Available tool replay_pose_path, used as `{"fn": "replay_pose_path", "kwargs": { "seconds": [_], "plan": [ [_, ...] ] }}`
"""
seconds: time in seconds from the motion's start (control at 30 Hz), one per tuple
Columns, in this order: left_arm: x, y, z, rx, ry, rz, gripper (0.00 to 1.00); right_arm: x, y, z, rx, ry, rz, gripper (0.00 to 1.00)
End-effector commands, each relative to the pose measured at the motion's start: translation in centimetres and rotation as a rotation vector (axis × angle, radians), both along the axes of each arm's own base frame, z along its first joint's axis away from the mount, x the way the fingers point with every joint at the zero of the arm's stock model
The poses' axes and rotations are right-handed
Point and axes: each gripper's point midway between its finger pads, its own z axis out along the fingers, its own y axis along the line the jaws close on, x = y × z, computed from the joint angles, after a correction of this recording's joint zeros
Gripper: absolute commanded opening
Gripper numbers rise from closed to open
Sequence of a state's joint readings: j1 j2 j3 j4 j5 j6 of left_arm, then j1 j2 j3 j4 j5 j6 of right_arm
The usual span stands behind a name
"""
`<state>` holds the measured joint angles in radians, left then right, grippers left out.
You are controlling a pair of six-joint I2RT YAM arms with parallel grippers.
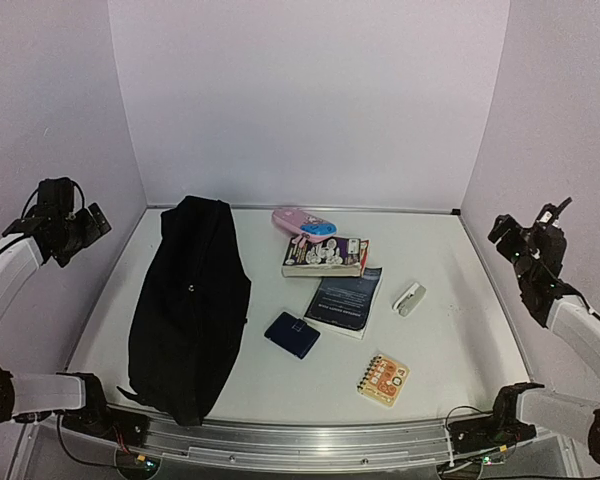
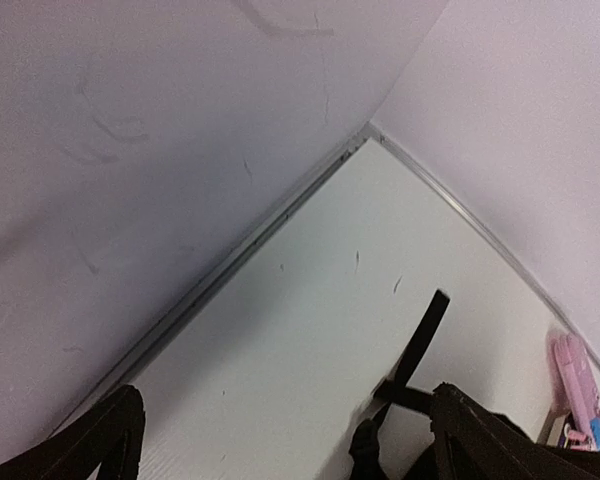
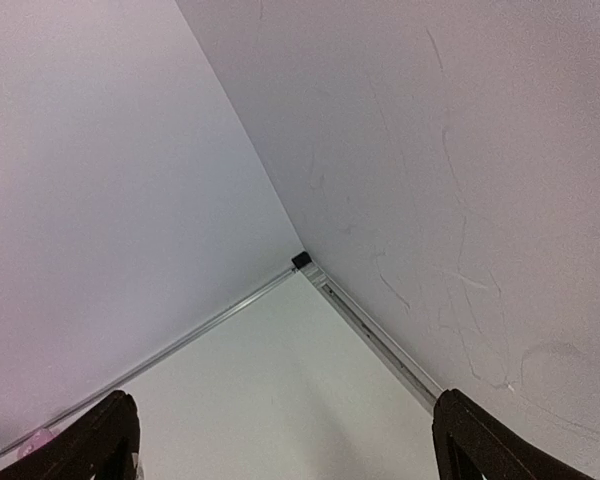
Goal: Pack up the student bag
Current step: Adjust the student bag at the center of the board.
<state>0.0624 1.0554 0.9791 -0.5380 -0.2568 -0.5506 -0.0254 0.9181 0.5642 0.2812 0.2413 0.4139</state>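
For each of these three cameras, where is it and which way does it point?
Top external: above and behind the arm bases, looking down on the table; left gripper and right gripper show, raised.
Left wrist: on the left arm, facing the far-left corner; its fingers frame the bottom.
Right wrist: on the right arm, facing the far-right corner; its fingers show.
Shared: top and left wrist catch the student bag and pink case.

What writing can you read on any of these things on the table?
Nothing reads clearly.
Illustrated book: cover print too small.
Dark booklet: white lines, blurred.
Orange spiral notebook: markings too small.
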Motion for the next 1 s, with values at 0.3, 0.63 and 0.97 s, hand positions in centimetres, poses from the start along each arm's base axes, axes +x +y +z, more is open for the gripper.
{"fn": "replay_pose_path", "kwargs": {
  "seconds": [0.3, 0.63, 0.97],
  "plan": [
    [-2.1, -15.1, 3.9, -0.333, -0.043, -0.690, 1.00, 1.6, 8.5, 1.6, 0.051, 0.056, 0.497, 0.98],
    [-4.0, -19.9, 2.1, -0.362, 0.058, -0.852, 1.00, -1.9, 15.6, 0.6, 0.104, 0.184, 0.743, 0.98],
    [-5.6, -22.0, 6.3, -0.339, -0.056, -0.985, 1.00, -4.0, 17.0, 0.0, 0.155, 0.181, 0.766, 0.98]
  ]
}}
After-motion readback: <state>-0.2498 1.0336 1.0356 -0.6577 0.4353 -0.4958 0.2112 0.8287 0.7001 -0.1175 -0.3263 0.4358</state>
